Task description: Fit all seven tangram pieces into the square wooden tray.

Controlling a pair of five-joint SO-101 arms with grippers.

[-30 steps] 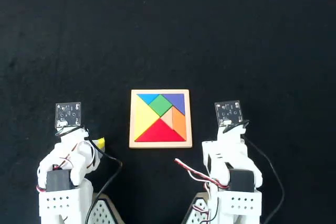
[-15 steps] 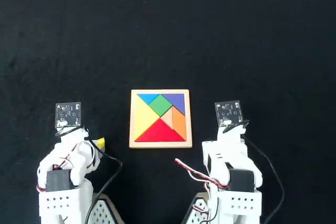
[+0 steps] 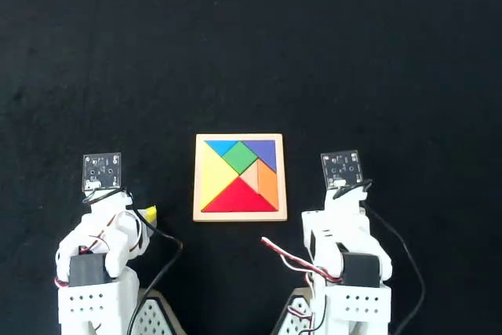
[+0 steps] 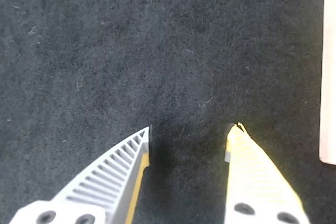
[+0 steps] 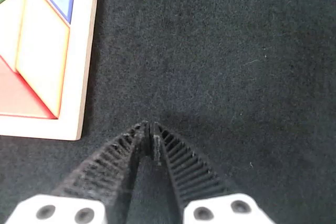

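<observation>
Tray point(image 3: 238, 216), square and wooden, lies flat on the black table point(image 3: 392, 76), between the two arms and a little ahead of their bases. Being square, it has no long axis; its sides run parallel with the table's edges. All seven pieces point(image 3: 249, 182) appear seated inside, with no gap showing. The red triangle point(image 3: 238, 196) has its long side along the rim nearest the arms and its tip pointing to the middle. The yellow triangle point(image 3: 213, 174) fills the side by the left arm, tip also toward the middle. The green square point(image 3: 240, 156) stands on a corner, as a diamond, near the far rim. The left gripper point(image 4: 191, 128) hangs over the table beside the tray, jaws spread well apart, holding nothing. The right gripper point(image 5: 149, 127) sits near the tray's corner, jaws pressed together with nothing between them. The task looks finished, so the main risk is disturbance: an arm swinging toward the tray could catch the rim, shove the tray askew, or tip a piece out of its seat. The left gripper's yellow finger point(image 4: 247, 161), nearest the rim, seems likeliest to snag.
</observation>
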